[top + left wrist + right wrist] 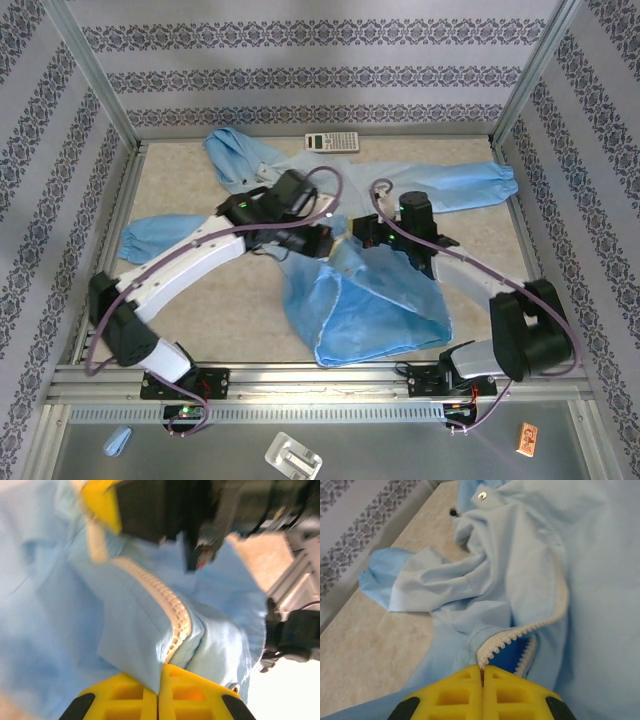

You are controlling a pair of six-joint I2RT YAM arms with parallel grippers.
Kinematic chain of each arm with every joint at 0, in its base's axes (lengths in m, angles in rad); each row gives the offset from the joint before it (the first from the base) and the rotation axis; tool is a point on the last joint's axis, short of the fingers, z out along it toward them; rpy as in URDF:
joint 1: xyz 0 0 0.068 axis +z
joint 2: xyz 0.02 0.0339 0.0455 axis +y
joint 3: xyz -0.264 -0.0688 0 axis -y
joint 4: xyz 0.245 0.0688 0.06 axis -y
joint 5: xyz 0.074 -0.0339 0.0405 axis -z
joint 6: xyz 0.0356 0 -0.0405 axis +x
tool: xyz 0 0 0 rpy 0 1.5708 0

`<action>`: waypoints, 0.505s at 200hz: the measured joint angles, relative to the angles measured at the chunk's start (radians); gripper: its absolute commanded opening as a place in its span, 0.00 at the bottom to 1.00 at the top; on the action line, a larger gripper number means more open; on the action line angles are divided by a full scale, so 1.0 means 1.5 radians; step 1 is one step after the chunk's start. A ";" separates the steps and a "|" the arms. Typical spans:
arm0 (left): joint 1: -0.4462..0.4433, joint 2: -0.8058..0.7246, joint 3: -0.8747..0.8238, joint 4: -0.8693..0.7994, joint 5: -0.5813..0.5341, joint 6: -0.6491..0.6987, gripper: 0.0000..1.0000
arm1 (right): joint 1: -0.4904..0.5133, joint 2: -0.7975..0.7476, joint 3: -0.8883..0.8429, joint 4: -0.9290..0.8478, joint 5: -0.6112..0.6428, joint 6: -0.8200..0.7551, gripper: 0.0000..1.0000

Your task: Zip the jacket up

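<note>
**Ops:** Status?

**Me:** The jacket (370, 310) is lying spread on the worktop (230, 300), hood toward the far wall and sleeves out to both sides. The calculator (331, 142) sits beside the hood, close to the jacket's edge. Both arms meet over the middle of the front.

**Ops:** Hands?

**Me:** The left hand (159, 672) has its fingers together, pinching the fabric edge right where the zipper strip (165, 600) runs in. The right hand (482, 672) is also closed, clamped on the end of a tooth row. On my right wrist cam the two rows split apart just beyond the fingers, with darker blue lining showing between them.

**Ops:** So not zipped.

**Me:** Not at that spot, no. I read this as the gripping and tensioning step: both hands are moving, and neither is anchoring the strip yet. Closing travel has barely started, if at all.

**Ops:** Got the slider?

**Me:** I can't tell. It's hidden under the yellow fingers on both wrist cams and too small to see from overhead.

**Ops:** Next?

**Me:** I'd use the left hand as the anchor with the strip taut and straight, then draw the right hand along the tooth line toward the hood. The fabric is thin and bunched near the teeth, so it could snag or slip out of the pinch. I'd go slow.
</note>
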 measured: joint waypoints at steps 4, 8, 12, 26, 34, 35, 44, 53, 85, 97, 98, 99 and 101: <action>0.014 -0.024 -0.022 -0.009 -0.004 0.000 0.00 | 0.009 0.016 0.015 0.000 0.000 -0.001 0.00; 0.029 -0.045 -0.041 -0.016 -0.006 -0.001 0.00 | 0.020 0.031 0.031 -0.001 0.001 -0.001 0.00; 0.048 -0.067 -0.057 -0.026 -0.009 -0.001 0.00 | 0.030 0.046 0.045 -0.001 0.000 -0.001 0.00; 0.116 -0.123 -0.093 -0.056 -0.025 0.000 0.00 | 0.064 0.102 0.106 0.001 -0.001 -0.001 0.00; 0.161 -0.148 -0.104 -0.074 -0.033 0.003 0.00 | 0.083 0.135 0.145 0.001 -0.001 0.000 0.00; 0.168 -0.152 -0.106 -0.076 -0.033 0.003 0.00 | 0.084 0.138 0.149 0.001 0.000 0.000 0.00; 0.215 -0.171 -0.111 -0.093 -0.042 0.008 0.00 | 0.104 0.178 0.197 0.004 0.000 0.000 0.00; 0.257 -0.183 -0.114 -0.107 -0.051 0.017 0.00 | 0.121 0.216 0.244 0.006 -0.001 0.000 0.00; 0.391 -0.195 -0.110 -0.149 -0.063 0.062 0.00 | 0.162 0.350 0.424 0.000 -0.003 0.001 0.00; 0.433 -0.192 -0.100 -0.162 -0.060 0.082 0.00 | 0.169 0.399 0.490 -0.002 -0.007 0.001 0.00; 0.435 -0.192 -0.098 -0.163 -0.060 0.084 0.00 | 0.169 0.402 0.494 -0.002 -0.008 0.001 0.00; 0.441 -0.191 -0.096 -0.165 -0.059 0.087 0.00 | 0.170 0.405 0.498 -0.002 -0.009 0.001 0.00; 0.448 -0.189 -0.093 -0.168 -0.057 0.091 0.00 | 0.171 0.413 0.510 -0.004 -0.011 0.001 0.00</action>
